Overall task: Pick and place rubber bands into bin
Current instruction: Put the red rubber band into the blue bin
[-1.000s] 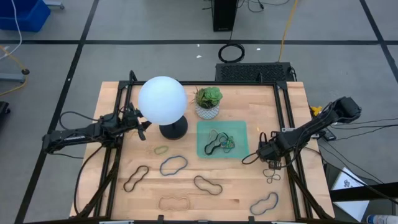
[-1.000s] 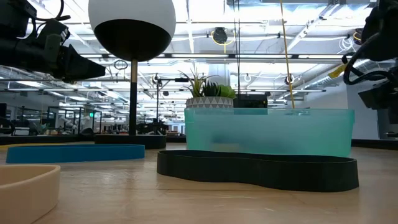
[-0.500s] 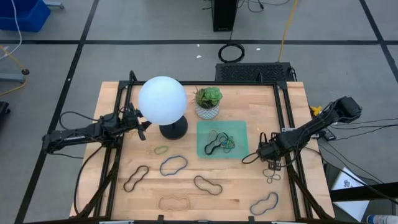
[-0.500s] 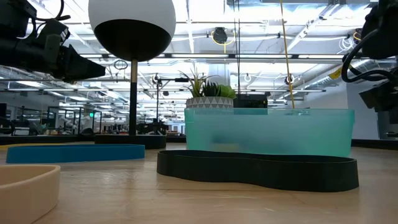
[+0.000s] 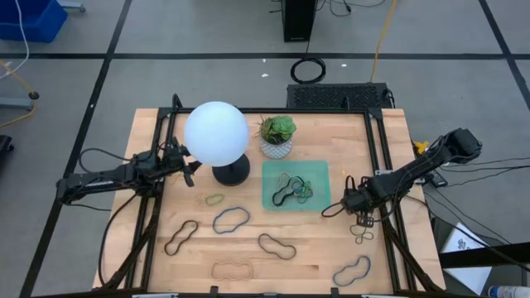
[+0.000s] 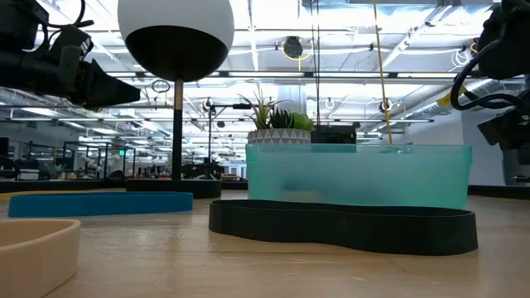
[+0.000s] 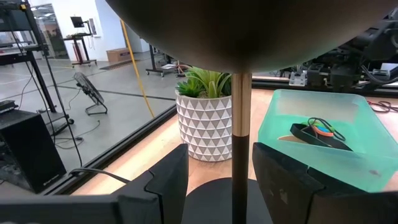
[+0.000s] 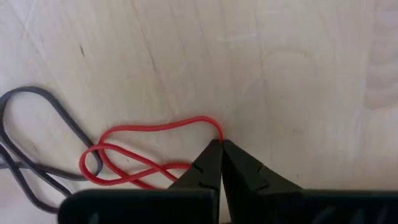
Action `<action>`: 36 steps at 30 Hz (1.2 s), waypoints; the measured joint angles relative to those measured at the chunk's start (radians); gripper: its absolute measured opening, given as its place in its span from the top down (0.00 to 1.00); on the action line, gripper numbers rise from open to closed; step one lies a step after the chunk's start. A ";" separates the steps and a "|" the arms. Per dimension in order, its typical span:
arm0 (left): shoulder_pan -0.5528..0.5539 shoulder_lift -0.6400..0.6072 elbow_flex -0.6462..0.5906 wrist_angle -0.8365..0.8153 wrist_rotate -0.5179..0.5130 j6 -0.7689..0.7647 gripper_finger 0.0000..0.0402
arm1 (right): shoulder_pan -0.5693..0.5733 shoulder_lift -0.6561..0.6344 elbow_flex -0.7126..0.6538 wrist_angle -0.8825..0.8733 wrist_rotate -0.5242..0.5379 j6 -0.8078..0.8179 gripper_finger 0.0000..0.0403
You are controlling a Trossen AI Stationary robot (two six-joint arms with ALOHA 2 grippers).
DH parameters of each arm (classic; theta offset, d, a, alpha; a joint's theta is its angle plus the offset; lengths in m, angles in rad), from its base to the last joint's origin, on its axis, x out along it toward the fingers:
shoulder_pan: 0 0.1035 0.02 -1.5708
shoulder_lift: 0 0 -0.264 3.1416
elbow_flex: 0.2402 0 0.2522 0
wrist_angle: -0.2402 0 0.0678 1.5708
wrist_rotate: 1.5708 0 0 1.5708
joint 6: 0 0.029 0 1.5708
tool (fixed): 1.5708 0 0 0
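Several rubber bands lie flat on the wooden table: green [image 5: 214, 199], blue [image 5: 230, 219], black [image 5: 277, 245], tan [image 5: 232, 270]. More sit in the mint-green bin [image 5: 321, 170]. Near the table's right edge, a thin red band [image 8: 149, 127] lies looped over a grey band [image 8: 37, 124]. My right gripper [image 8: 221, 146] is shut on the red band. My left gripper [image 7: 214, 180] waits open at the table's left, just short of the lamp's stem [image 7: 239, 137]. My right gripper pinches the red band's far loop end [image 8: 216, 130] between its two fingertips, coming from above. The band is slack and lies flat on the table, its other end [image 8: 93, 163] crossed over the grey band.
A lamp with a white globe [image 5: 216, 132] stands on a black base [image 5: 230, 172] left of the bin. A small potted plant [image 5: 277, 136] stands behind the bin. A dark blue band [image 5: 352, 271] lies at the near right corner.
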 joint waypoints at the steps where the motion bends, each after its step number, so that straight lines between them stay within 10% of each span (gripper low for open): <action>1: 0.000 0.000 0.000 0.000 0.000 0.000 0.54 | 0.000 0.000 0.013 -0.002 -0.006 0.000 1.00; 36: 0.000 0.001 0.000 0.004 0.000 -0.001 0.54 | -0.004 -0.032 0.440 0.580 0.029 -0.600 1.00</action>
